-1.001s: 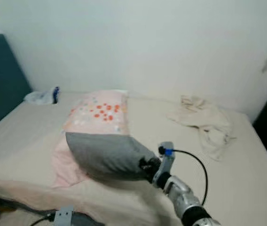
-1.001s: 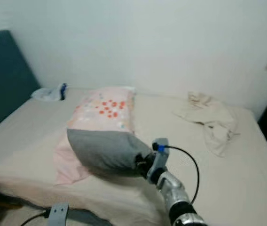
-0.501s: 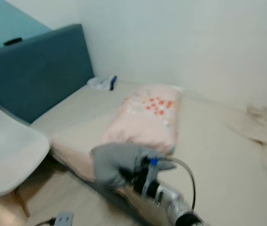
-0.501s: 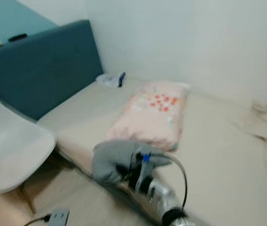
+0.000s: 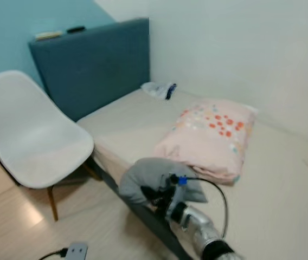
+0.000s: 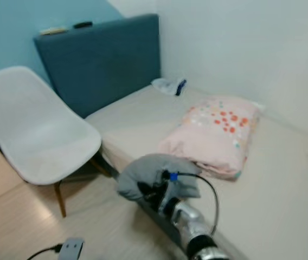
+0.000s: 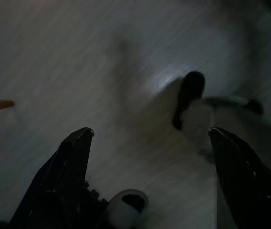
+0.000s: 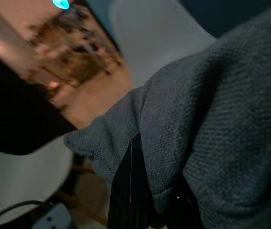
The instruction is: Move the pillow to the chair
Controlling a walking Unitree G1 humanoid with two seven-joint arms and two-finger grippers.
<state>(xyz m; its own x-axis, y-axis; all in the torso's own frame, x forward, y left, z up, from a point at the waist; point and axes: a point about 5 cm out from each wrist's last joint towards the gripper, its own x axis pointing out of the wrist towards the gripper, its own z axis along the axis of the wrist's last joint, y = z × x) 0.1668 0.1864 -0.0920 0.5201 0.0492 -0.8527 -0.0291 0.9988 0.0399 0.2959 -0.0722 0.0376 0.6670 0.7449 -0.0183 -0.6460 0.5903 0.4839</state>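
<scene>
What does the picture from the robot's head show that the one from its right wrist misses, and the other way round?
The left eye view takes in the room: the bed with a pink dotted pillow, the teal headboard and the whole white chair. The right wrist view gives a close look instead: the knit of the grey pillow, with a black finger pressed into its fabric. Both show the grey pillow held by the right gripper, part of the white chair and the wooden floor.

Two pillows — one grey (image 5: pixel 154 176), one pink spotted (image 5: pixel 211 135) — one white chair (image 5: pixel 32 135), one bed (image 5: pixel 127 122).
</scene>
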